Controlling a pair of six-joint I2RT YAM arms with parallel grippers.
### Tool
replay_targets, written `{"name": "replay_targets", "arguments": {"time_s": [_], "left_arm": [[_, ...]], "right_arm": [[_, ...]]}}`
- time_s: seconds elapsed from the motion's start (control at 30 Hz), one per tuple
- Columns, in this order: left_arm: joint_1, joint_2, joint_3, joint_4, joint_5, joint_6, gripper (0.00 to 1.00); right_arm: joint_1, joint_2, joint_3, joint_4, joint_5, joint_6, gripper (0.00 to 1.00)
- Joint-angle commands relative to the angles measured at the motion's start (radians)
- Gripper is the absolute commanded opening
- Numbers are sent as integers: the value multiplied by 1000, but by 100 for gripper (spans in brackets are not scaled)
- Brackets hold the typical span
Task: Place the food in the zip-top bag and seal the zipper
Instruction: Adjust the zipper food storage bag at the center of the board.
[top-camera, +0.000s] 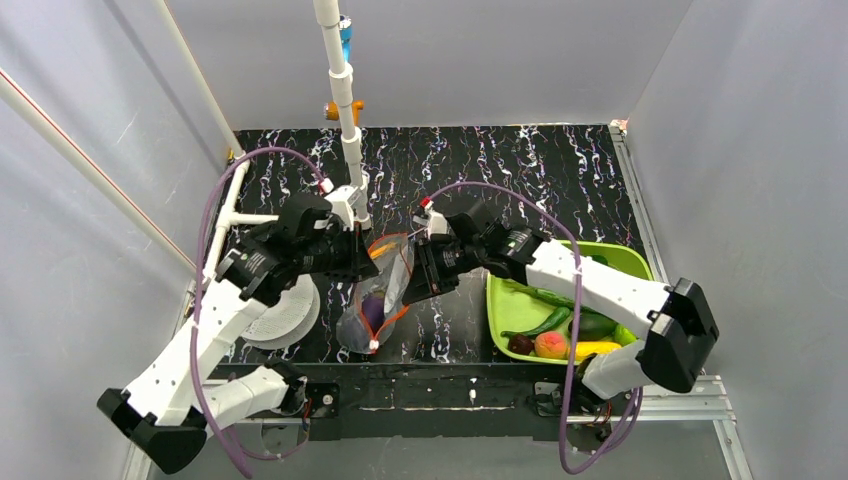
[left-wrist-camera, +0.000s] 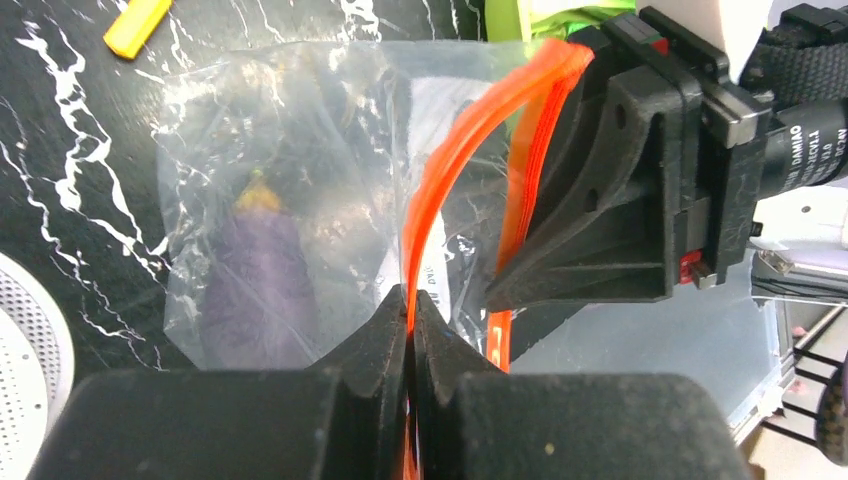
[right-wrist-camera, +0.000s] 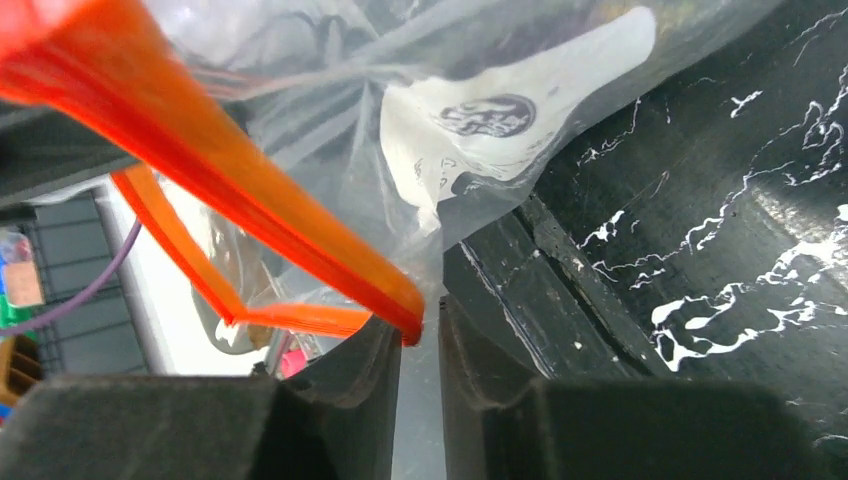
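Note:
The clear zip-top bag (top-camera: 385, 300) hangs between my grippers over the black table, its mouth spread into a loop. A purple eggplant (top-camera: 372, 310) lies inside it and shows in the left wrist view (left-wrist-camera: 255, 285). My left gripper (left-wrist-camera: 410, 305) is shut on the red-orange zipper (left-wrist-camera: 430, 190). My right gripper (right-wrist-camera: 420, 320) has its jaws slightly apart, with the zipper (right-wrist-camera: 300, 235) ending at the left fingertip and not pinched. In the top view the left gripper (top-camera: 362, 262) and right gripper (top-camera: 412, 282) flank the bag's mouth. A yellow piece (left-wrist-camera: 138, 25) lies on the table.
A green tray (top-camera: 497, 300) at the right holds a peach (top-camera: 550, 345), a yellow piece (top-camera: 597, 349), cucumbers (top-camera: 548, 322), a dark avocado (top-camera: 597, 325) and a plum (top-camera: 520, 343). White perforated round plates lie left of the bag. A white pole (top-camera: 345, 110) stands behind.

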Motion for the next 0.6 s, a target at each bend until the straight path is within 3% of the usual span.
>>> {"name": "replay_targets", "arguments": {"time_s": [0.0,0.2,0.33,0.47,0.57], "left_arm": [[1,-43,50,37,-43,67,0],[1,21,80,73,-63,199,0],[0,-4,-6,152,-85,174,0],[0,-30,-113,259,-54,158,0],[1,4,-66,239,-34,206,0]], "right_arm": [[1,-101,98,-99,55,-94,37],[-12,-232,121,-296,239,-180,71],[-20,-381,77,-393,494,-177,81],[-39,-556,-54,-483,862,-12,98],[-48,-669,-134,-528,968,89,98]]}}
